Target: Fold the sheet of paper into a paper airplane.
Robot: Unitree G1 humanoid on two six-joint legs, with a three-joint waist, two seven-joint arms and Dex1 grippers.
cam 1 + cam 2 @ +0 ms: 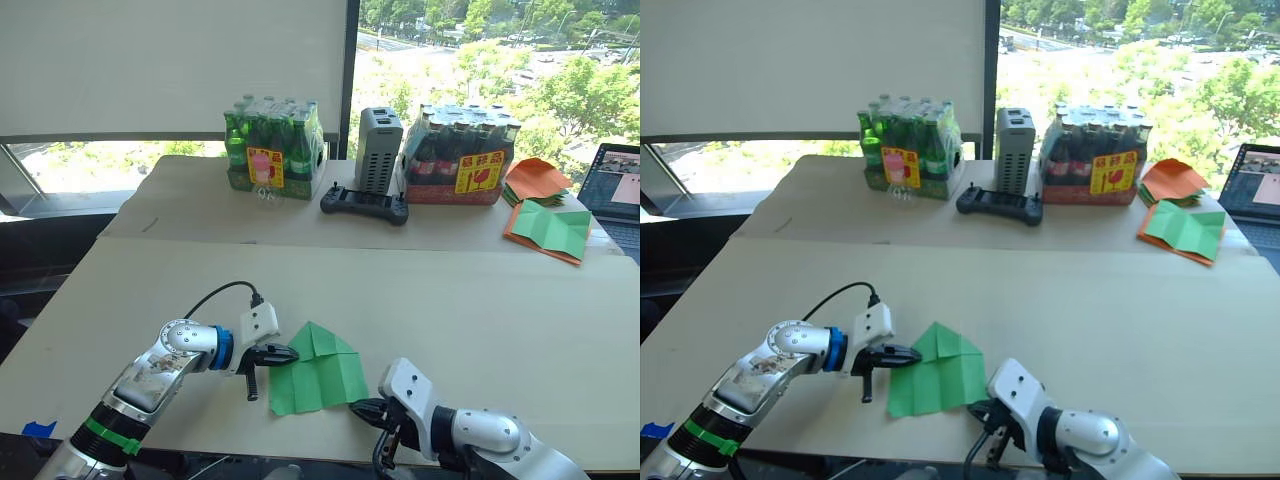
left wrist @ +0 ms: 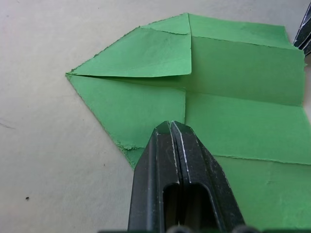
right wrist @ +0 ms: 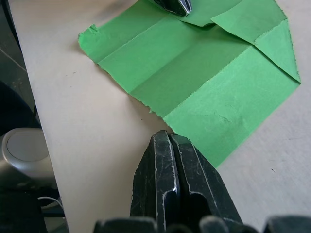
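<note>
The creased, bright green sheet of paper point(image 1: 318, 370) lies flat on the beige tabletop point(image 1: 480, 290). The left end effector point(image 1: 278, 354), fingers closed and empty, touches its 9 o'clock edge; the right end effector point(image 3: 170, 141), likewise closed, sits at 4 o'clock.

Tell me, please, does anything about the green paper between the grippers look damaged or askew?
Yes. The sheet of paper has ragged, torn-looking edges rather than clean cuts, plainest along the side nearest the right gripper. One corner flap near the point lies folded down; the other corner is folded in too.
</note>
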